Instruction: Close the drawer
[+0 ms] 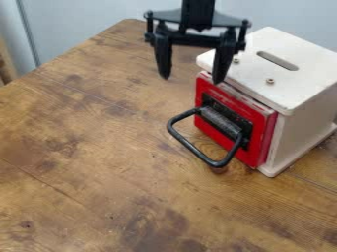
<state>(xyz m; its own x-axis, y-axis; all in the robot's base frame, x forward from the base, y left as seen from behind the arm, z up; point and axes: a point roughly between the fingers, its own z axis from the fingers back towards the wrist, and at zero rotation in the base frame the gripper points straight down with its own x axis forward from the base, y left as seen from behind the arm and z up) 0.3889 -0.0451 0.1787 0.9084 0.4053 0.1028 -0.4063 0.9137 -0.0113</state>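
Partly cut off above, fingers (165, 61) spread beside drawer (235, 121).

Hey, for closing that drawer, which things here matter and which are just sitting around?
Belongs to the job:
- the red drawer, its black loop handle sticking out in front
- the gripper, open, hanging over the table just left of the cabinet

Just there:
- the cream cabinet with the slot on top, housing the drawer
- the wooden table
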